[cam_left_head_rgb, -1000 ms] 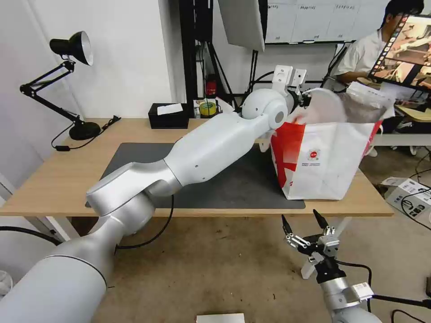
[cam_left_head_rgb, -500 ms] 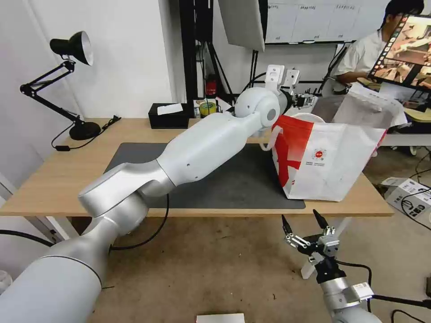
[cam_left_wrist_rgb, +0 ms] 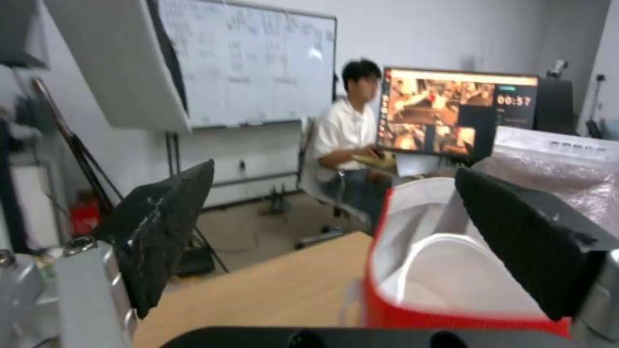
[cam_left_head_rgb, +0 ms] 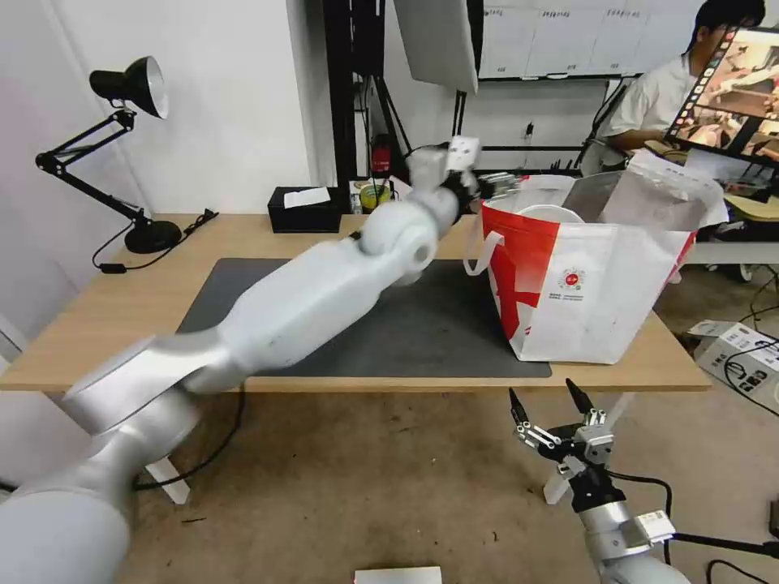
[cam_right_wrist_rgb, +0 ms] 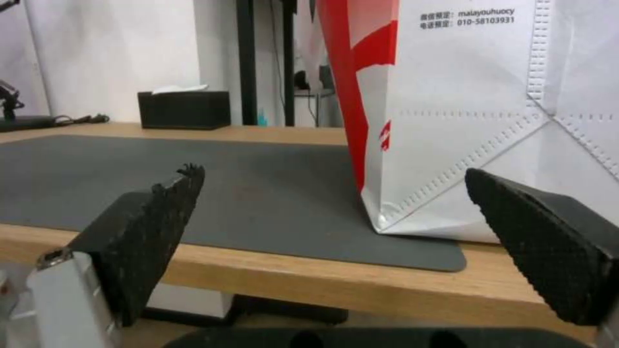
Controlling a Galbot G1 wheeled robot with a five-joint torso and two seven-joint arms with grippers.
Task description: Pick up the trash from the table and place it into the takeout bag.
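Takeout bag (cam_left_head_rgb: 588,284): red and white, standing upright on the right end of the worktop (cam_left_head_rgb: 105,316), its base partly on the dark grey mat (cam_left_head_rgb: 422,332). Mouth open, silver foil lining showing; a round white container lies inside the rim. Other contents cannot be made out from where I stand.

Markings: small round red logo on the white side panel; the right wrist view shows printed Chinese characters, "010-58103931" and a line of small Latin letters I cannot read for certain.

Tissue box (cam_left_head_rgb: 306,208): black, a white sheet poking out, at the back edge of the worktop, well apart from the bag.

Left claw (cam_left_head_rgb: 487,185): released, fingers spread, holding nothing, just beside the bag's near rim. Half a second ago it sat over the bag mouth; the arm has since swung back to the left.

Right claw (cam_left_head_rgb: 552,412): released, empty, held slightly above worktop height, just off the front edge, unchanged from before.
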